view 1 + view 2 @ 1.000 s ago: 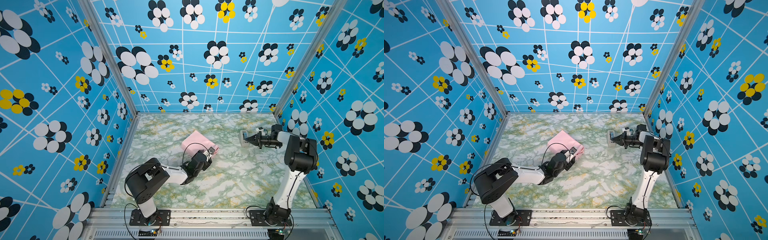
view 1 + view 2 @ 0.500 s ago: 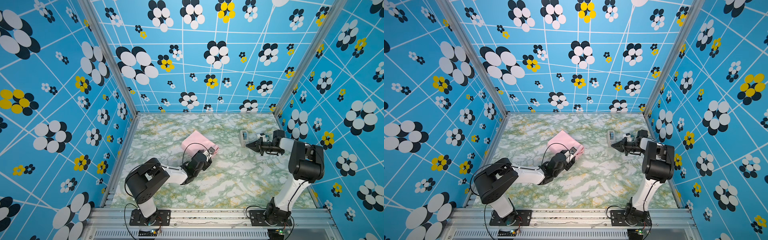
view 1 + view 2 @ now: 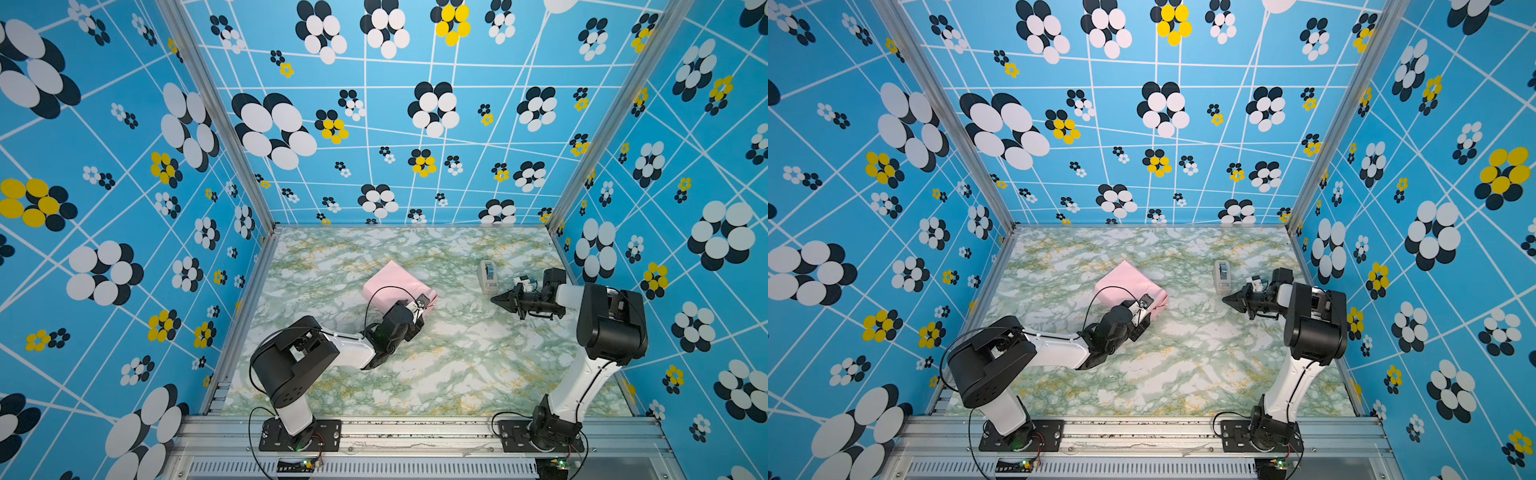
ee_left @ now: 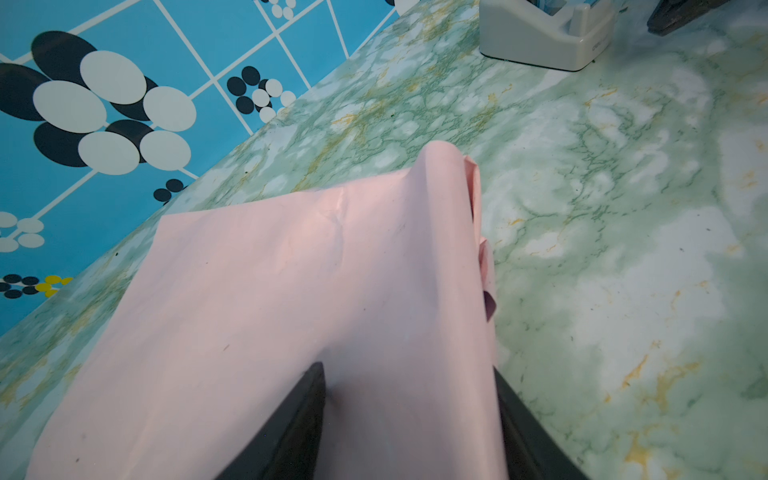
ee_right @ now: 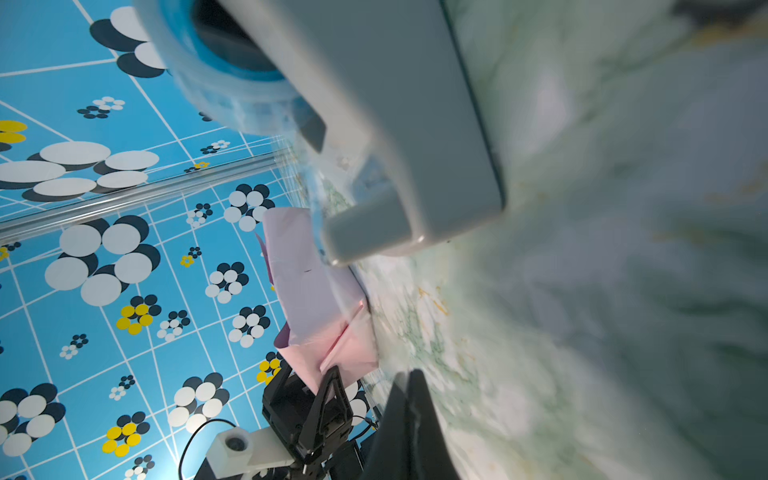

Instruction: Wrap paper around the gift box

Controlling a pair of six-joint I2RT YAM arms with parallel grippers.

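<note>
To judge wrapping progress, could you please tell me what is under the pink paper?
Only the paper shows, draped over a boxy bulge that the left gripper grips. Whatever lies beneath is fully covered.

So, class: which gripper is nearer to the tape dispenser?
Right. The right gripper, shut, points close beside the tape dispenser without touching it; the left gripper is farther off, clamped on the pink paper mid-table.
</note>
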